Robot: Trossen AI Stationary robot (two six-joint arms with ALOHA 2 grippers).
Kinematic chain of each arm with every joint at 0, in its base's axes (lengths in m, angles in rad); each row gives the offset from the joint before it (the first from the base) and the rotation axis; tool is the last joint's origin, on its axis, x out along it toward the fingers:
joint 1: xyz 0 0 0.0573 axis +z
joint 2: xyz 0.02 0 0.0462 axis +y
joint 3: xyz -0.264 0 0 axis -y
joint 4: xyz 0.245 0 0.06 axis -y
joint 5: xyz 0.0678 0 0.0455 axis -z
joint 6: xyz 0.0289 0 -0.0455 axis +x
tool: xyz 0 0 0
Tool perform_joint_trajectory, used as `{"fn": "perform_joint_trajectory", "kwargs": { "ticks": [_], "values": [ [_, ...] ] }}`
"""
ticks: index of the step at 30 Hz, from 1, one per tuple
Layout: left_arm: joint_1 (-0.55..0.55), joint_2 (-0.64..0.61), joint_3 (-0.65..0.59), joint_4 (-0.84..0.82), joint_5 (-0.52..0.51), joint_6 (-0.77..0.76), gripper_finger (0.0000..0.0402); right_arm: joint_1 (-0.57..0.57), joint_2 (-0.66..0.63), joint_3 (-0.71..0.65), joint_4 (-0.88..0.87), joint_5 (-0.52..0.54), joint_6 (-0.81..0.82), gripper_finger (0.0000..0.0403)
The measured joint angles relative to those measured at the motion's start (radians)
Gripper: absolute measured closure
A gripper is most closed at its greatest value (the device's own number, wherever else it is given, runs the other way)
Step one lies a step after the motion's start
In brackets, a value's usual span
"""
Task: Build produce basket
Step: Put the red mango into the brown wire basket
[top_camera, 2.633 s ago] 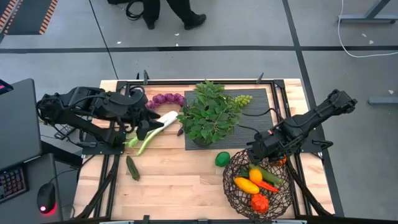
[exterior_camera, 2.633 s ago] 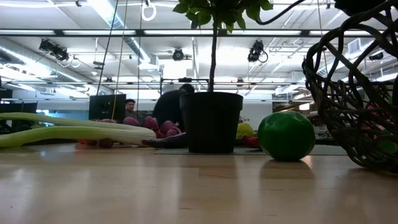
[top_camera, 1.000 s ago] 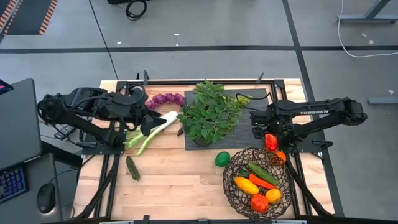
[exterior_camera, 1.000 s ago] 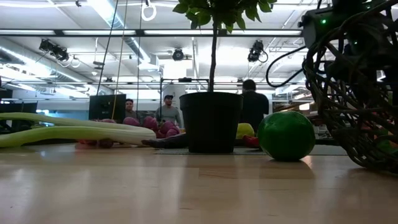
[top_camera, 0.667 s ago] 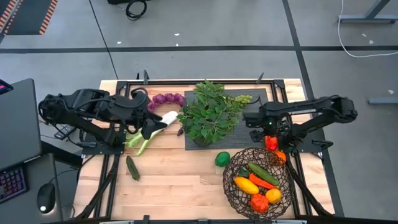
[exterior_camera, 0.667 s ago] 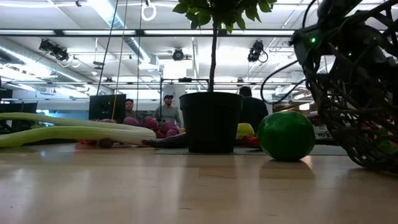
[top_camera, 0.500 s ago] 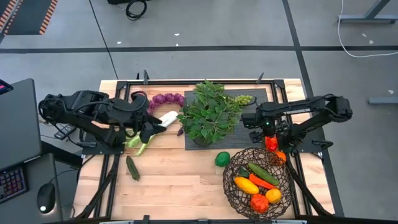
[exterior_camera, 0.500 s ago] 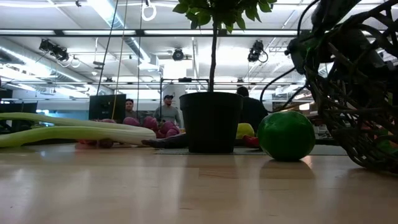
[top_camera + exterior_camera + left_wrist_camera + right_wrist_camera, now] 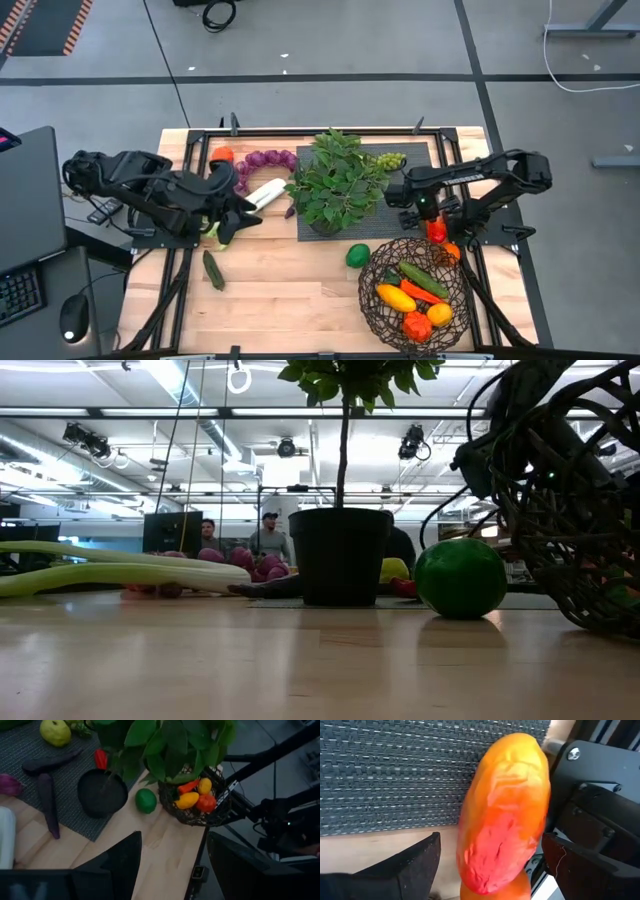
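1. The right gripper [image 9: 425, 215] is held over the right side of the wooden table [image 9: 290, 290], with its fingers apart on either side of a long, wrinkled orange-red toy pepper [image 9: 505, 810]. Nothing is squeezed yet. If the fingers are shut off-centre, the long pepper could be pushed against the black metal frame [image 9: 600, 785] and rolled away.
2. The round dark woven wire basket [image 9: 372, 300] is set at the front right corner, with some toy produce already inside. It could be knocked by the right arm.
3. The left gripper [image 9: 232, 215] is held over the long green-and-white toy leek [image 9: 262, 192] near the left edge, fingers apart and empty.
4. Much of the leek is hidden under the left arm. Part of the green grapes [image 9: 390, 160] is covered by the leafy potted plant [image 9: 335, 180].
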State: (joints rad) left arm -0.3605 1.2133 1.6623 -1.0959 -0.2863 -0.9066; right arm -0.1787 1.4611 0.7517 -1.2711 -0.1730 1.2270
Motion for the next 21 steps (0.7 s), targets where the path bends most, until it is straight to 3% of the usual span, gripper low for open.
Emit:
{"fn": "perform_joint_trajectory", "kwargs": {
  "ticks": [13,21],
  "values": [
    [-0.004,0.000,0.000,-0.002,0.003,-0.004,0.0170,0.000,0.093,-0.015,0.043,-0.004,-0.022,0.0060],
    [-0.002,0.000,0.000,-0.003,0.003,0.001,0.0170,0.002,0.090,0.000,0.068,-0.044,-0.057,0.0160]
  ]
}}
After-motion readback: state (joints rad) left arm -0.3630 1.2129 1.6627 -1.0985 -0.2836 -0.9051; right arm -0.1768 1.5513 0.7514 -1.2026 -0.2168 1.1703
